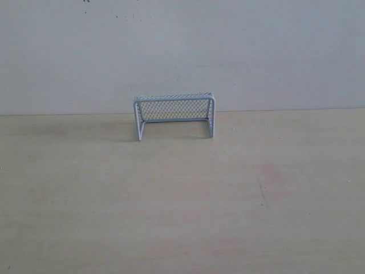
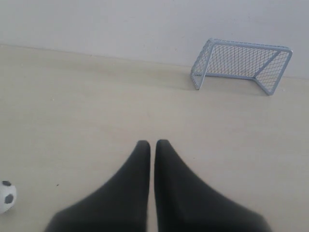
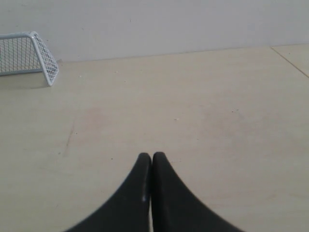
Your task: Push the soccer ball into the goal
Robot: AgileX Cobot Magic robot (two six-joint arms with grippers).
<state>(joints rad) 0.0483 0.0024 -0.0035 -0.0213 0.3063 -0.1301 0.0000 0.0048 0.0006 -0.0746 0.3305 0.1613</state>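
1. The goal [image 1: 174, 108] stands upright at 12 o'clock on the table [image 1: 182, 228], at the far edge just in front of the wall [image 1: 182, 51]. Its open mouth faces 6 o'clock in the exterior view.
2. No arm and no ball appear in the exterior view. Only the goal stands on the pale wood there.
3. The left gripper [image 2: 152, 144] is closed to a hairline gap between its two black fingers and grips nothing. It hangs over bare table.
4. The ball [image 2: 7, 196] shows only in the left wrist view, cut off by the picture's edge. With the fingers' heading taken as 12 o'clock, it lies at about 8 o'clock from the fingertips, well apart from them, resting on the table.
5. On the same clock the goal sits at about 1 o'clock from the left gripper, far off, so ball and goal lie on opposite sides of it.
6. The right gripper [image 3: 148, 156] is fully closed, its fingers pressed together and empty, over bare table.
7. From the right gripper the goal is at about 10 o'clock, well apart and partly cut off by the picture's edge.
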